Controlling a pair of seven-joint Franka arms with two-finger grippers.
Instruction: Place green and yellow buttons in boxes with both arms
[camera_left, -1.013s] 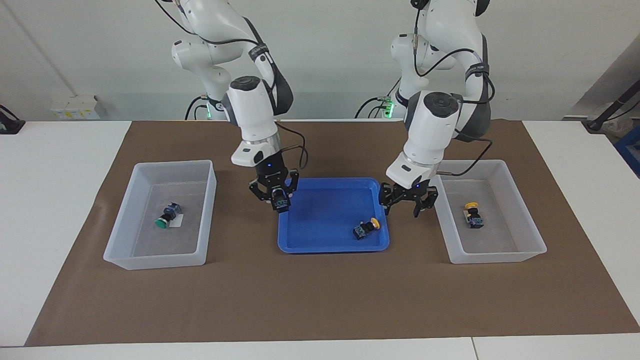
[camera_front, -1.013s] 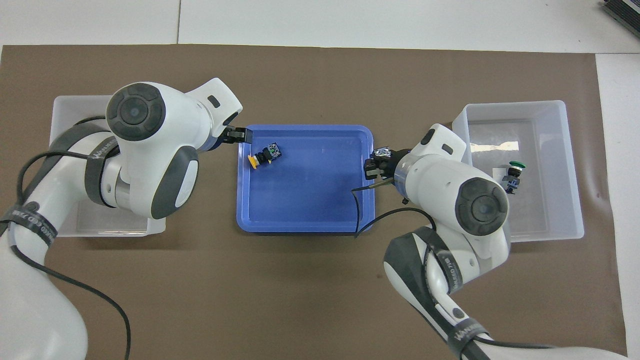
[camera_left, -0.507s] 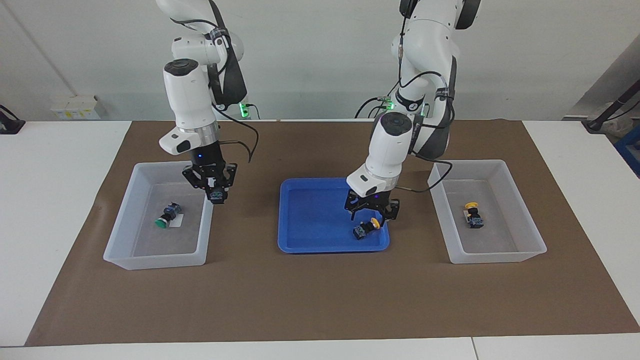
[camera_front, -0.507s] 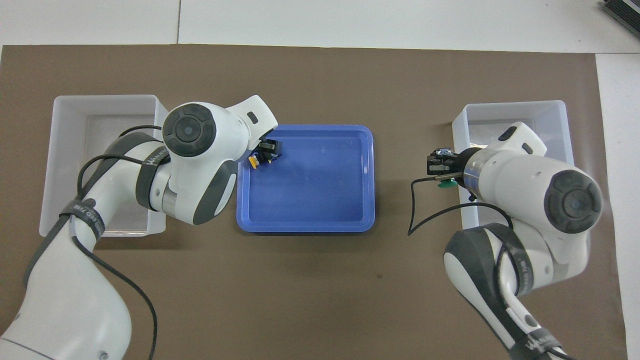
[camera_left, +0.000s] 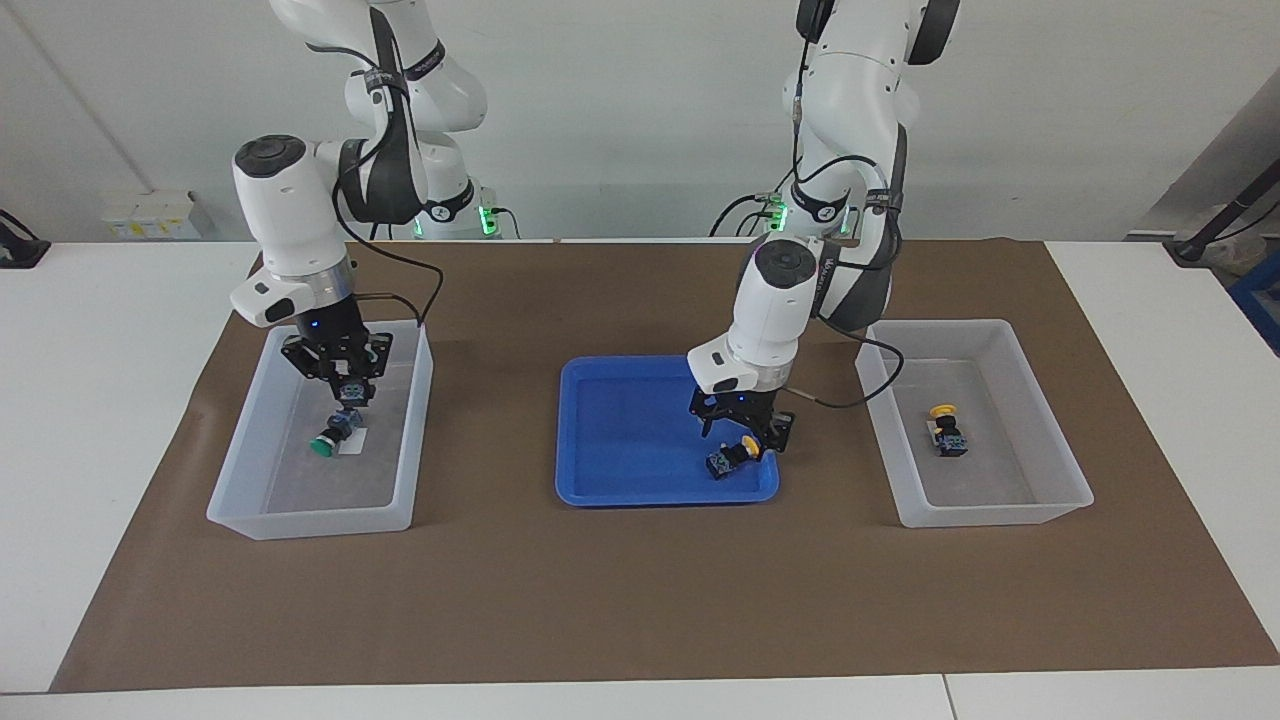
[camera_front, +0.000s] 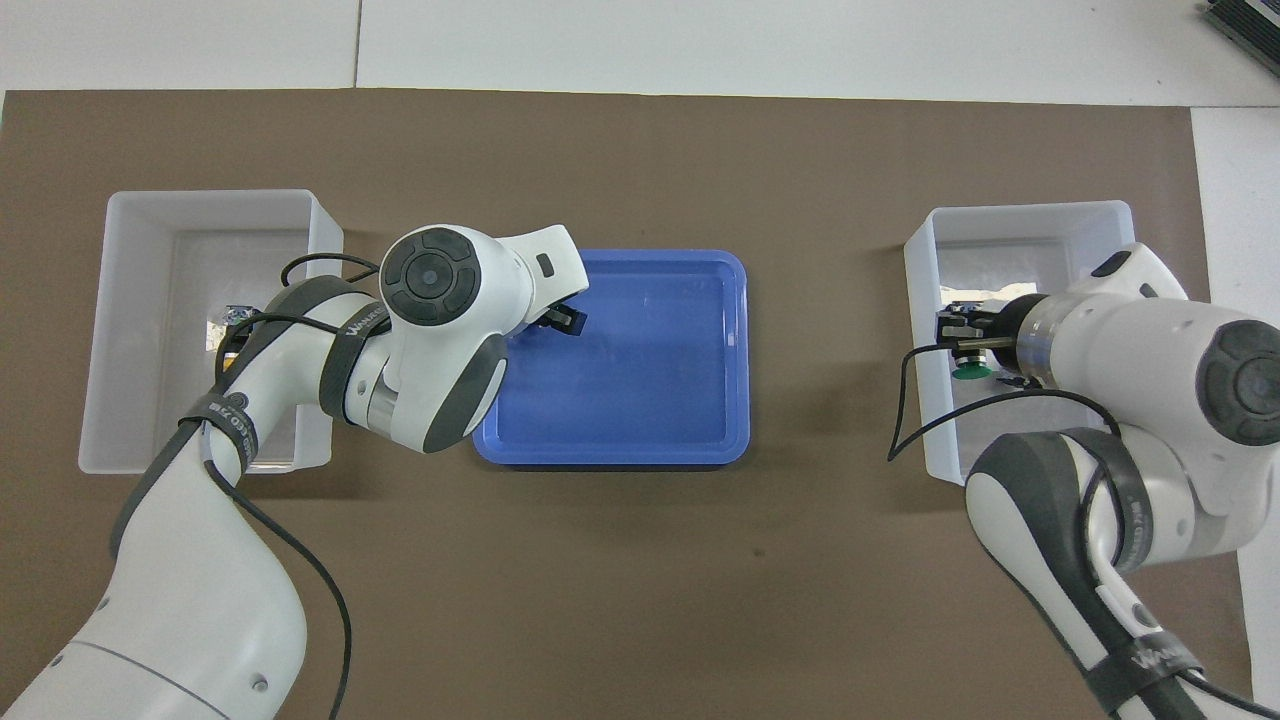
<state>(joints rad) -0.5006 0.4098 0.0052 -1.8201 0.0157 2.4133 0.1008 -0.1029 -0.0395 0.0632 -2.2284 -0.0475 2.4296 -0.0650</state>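
My right gripper (camera_left: 347, 390) is shut on a green button (camera_front: 968, 372) and hangs inside the rim of the box (camera_left: 310, 520) at the right arm's end. Another green button (camera_left: 328, 440) lies on that box's floor, just under it. Low over the blue tray (camera_left: 630, 440), my left gripper (camera_left: 745, 432) stands open, fingers spread either side of a yellow button (camera_left: 735, 455) lying there. I cannot tell if they touch it. A second yellow button (camera_left: 944, 428) lies in the box (camera_left: 990, 510) at the left arm's end.
Both boxes and the tray sit in a row on a brown mat (camera_left: 640, 600). The left arm's wrist covers the tray's corner in the overhead view. White table shows around the mat.
The right gripper carried its green button from the tray's edge to over its box. The left gripper swung from beside its box to over the tray's yellow button and spread its fingers wider.
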